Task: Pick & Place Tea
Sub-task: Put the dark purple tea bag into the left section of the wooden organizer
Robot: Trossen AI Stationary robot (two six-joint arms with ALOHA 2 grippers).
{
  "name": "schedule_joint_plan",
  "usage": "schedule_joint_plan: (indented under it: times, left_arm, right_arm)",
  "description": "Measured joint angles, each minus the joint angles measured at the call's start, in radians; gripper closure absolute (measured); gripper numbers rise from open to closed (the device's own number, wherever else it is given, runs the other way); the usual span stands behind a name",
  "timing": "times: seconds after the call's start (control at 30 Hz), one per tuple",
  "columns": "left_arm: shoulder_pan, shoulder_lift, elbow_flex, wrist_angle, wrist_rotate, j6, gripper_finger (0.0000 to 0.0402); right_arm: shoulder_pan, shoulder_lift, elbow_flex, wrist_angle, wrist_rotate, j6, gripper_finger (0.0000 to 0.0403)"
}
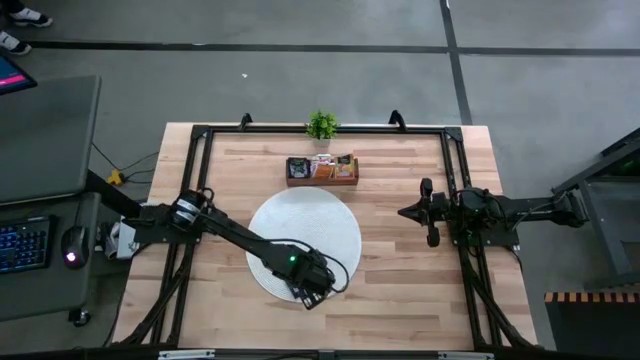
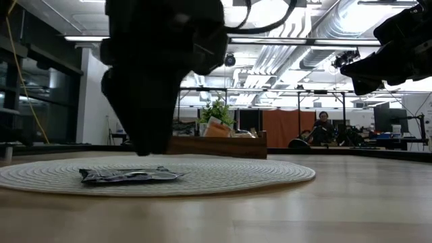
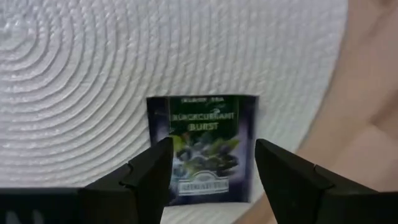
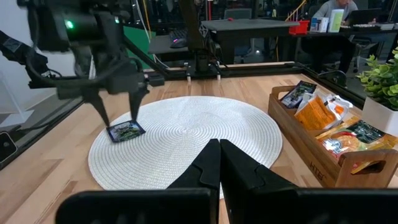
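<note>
While the left hand (image 4: 118,115) hangs over the mat's (image 1: 340,235) near edge, a dark sachet (image 3: 202,149) lies flat right below it.
Fingers (image 3: 146,177) spread wide, one to each side of the sachet, gripping nothing; the packet rests on the mat close to its rim. More sachets (image 4: 323,121) stand in the tray (image 1: 322,180) beyond the mat, plant (image 1: 321,125) behind. The right hand (image 1: 405,212) waits at the desk's (image 1: 400,290) right side, pinched closed, empty.

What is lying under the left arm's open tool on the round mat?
One dark tea sachet lies flat on the white woven mat, near its edge, below the open left tool. Whatever is beneath the sachet is covered.
</note>
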State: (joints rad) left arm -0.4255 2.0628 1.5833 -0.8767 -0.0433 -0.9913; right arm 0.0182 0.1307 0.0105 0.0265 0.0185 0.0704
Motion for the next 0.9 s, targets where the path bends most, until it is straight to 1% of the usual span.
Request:
schedule_joint_plan:
  times: [0.3, 0.47, 0.73, 0.8, 0.9]
  left_arm:
    - [0.0, -0.003, 0.002, 0.015, 0.0, 0.027, 0.0176]
    - [0.0, -0.003, 0.002, 0.02, -0.014, 0.093, 0.0176]
    - [0.0, -0.003, 0.002, 0.031, 0.062, 0.151, 0.0175]
    - [0.0, -0.003, 0.002, 0.04, 0.067, 0.151, 0.0167]
    - [0.0, -0.003, 0.002, 0.049, 0.055, 0.145, 0.0142]
  right_arm:
    - [0.0, 0.0, 0.0, 0.0, 0.0, 0.0, 0.0402]
    - [0.0, 0.0, 0.0, 0.0, 0.0, 0.0, 0.0402]
    - [0.0, 0.0, 0.0, 0.0, 0.0, 0.0, 0.0402]
    - [0.0, 0.0, 0.0, 0.0, 0.0, 0.0, 0.0402]
    - [0.0, 0.0, 0.0, 0.0, 0.0, 0.0, 0.0402]
